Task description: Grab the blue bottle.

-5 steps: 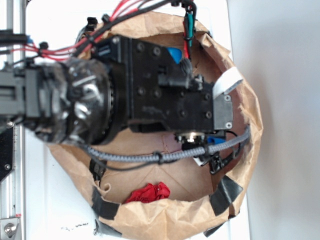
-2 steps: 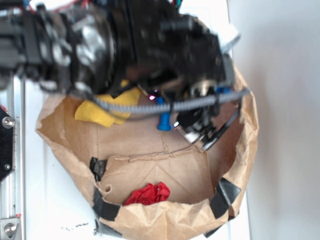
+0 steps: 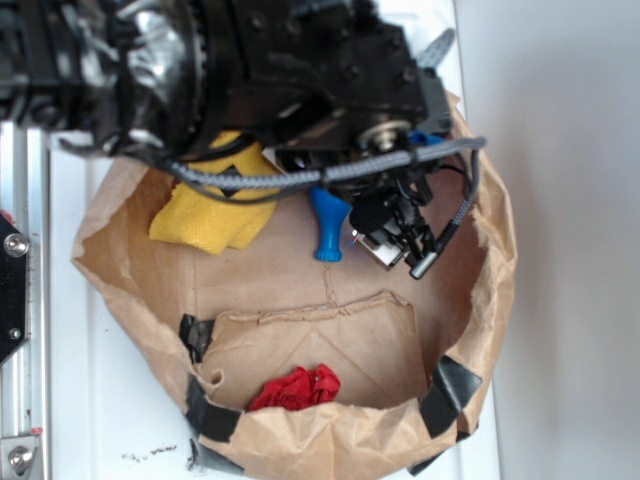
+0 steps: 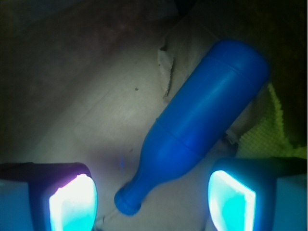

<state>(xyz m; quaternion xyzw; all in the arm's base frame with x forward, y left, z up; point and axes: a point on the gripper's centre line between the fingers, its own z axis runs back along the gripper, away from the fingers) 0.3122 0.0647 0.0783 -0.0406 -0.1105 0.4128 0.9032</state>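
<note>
Between the spread jaws [image 4: 151, 199] of the black robot arm lies the narrow neck of the small bright blue plastic bottle [image 4: 202, 127], flared lip toward the wrist camera, apart from both glowing pads. The bottle rests on its side on the floor of the crumpled brown paper bag [image 3: 300, 275], and its thick cylindrical body runs away from the jaws on a slant, up and toward the right pad's side, so it is not square to the closing line.

That slant is the main risk, in my judgement. If the jaws close here they would meet only the tapered neck, which could squirt out toward the lip, or the right pad could strike the shoulder first and roll the bottle aside. From the wrist view I cannot tell how high the pads hang above the paper; closing too high would skim the round surface.

Beside the bottle's body, on the right pad's side, sits a folded yellow cloth [image 4: 269, 122]; a push toward that side might shove it onto that cloth. Creased paper beneath the pads could also catch a fingertip. A crumpled red rag [image 3: 296, 386] lies well apart, near the bag's taped edge, out of the way.
</note>
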